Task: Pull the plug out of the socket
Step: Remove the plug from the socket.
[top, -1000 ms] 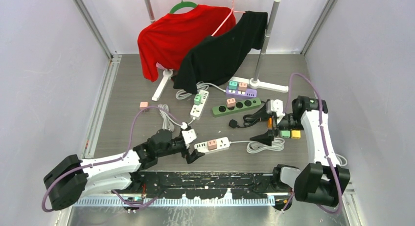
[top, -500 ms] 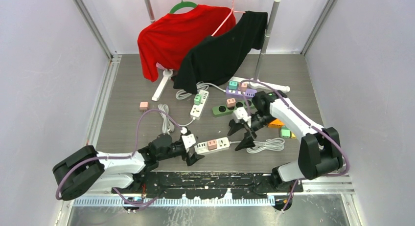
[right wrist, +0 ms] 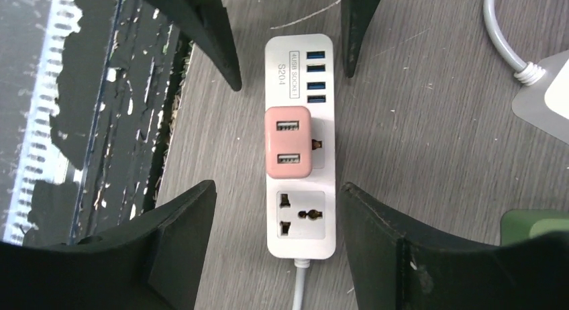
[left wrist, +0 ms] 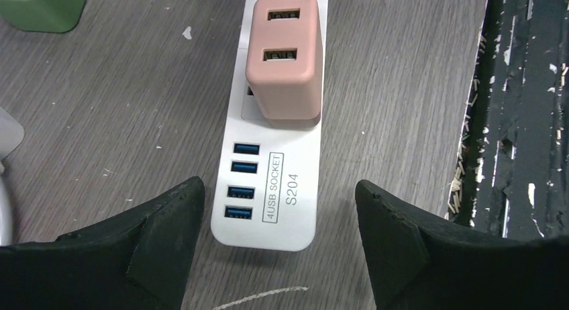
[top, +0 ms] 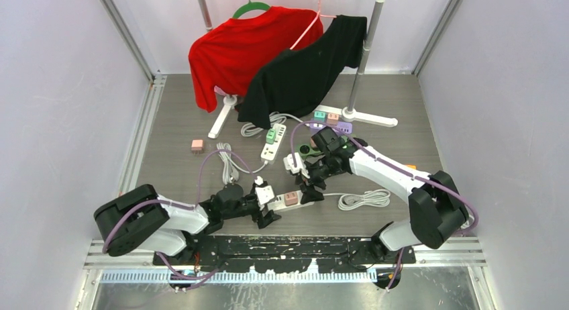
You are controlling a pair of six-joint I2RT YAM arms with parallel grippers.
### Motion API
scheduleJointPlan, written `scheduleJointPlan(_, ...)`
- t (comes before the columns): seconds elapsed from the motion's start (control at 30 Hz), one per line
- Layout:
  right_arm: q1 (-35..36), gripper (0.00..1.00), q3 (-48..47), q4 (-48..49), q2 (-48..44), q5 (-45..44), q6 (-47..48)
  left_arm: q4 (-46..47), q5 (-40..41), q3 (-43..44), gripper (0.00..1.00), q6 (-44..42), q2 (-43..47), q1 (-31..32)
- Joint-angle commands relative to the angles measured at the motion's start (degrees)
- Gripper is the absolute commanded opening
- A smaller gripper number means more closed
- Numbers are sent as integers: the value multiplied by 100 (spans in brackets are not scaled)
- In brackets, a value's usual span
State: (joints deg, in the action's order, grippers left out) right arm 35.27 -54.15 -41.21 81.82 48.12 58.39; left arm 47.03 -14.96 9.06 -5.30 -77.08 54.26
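A white power strip [top: 303,198] lies near the table's front edge, with a pink USB plug [top: 291,198] seated in its middle socket. My left gripper [top: 265,206] is open at the strip's USB end, one finger on each side [left wrist: 276,189]. It touches neither the strip [left wrist: 272,213] nor the plug [left wrist: 284,58]. My right gripper [top: 307,182] is open above the strip's cable end [right wrist: 276,189], straddling the empty socket just right of the pink plug [right wrist: 288,143]. The left fingers [right wrist: 208,28] show at the top of the right wrist view.
A green strip [top: 315,147], a white strip with a green plug [top: 273,145] and a purple strip [top: 332,125] lie further back. Red [top: 235,48] and black [top: 302,68] shirts hang on a rack. A coiled cable [top: 366,199] lies to the right. A black rail [top: 288,246] runs along the front.
My right arm has swung left from the table's right side to over the white strip. My left gripper has come down at the strip's USB end. Both stay open.
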Motion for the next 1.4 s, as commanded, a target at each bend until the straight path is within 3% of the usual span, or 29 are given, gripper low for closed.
scheduleJointPlan(0.0,228,70,121,1126,117,-368,-1103,647,-81,246,81,-173,-314,7)
scheduleJointPlan(0.23,602,64,224,1390,369,-411,-1320,775,-7,281,75,-116,-539,8)
scheduleJointPlan(0.4,675,58,207,1436,416,-576,-1368,433,-61,467,59,-112,-591,7)
scheduleJointPlan(0.47,675,55,213,1440,403,-606,-1359,446,-64,474,59,-87,-614,7)
scheduleJointPlan(0.83,675,20,324,1330,469,-584,-1097,434,-149,524,58,-68,-717,6)
scheduleJointPlan(0.9,677,13,311,1124,433,-468,-869,382,-206,541,50,-61,-728,6)
scheduleJointPlan(1.03,675,3,296,437,373,271,-47,260,-283,588,23,-34,-738,-1)
scheduleJointPlan(1.13,682,1,318,827,386,249,-685,240,-271,586,4,-46,-747,6)
scheduleJointPlan(1.23,584,1,326,1613,411,-294,-1704,232,-293,586,0,-50,-767,0)
scheduleJointPlan(1.37,-59,1,408,1754,247,-151,-1834,227,-313,618,0,-65,-848,4)
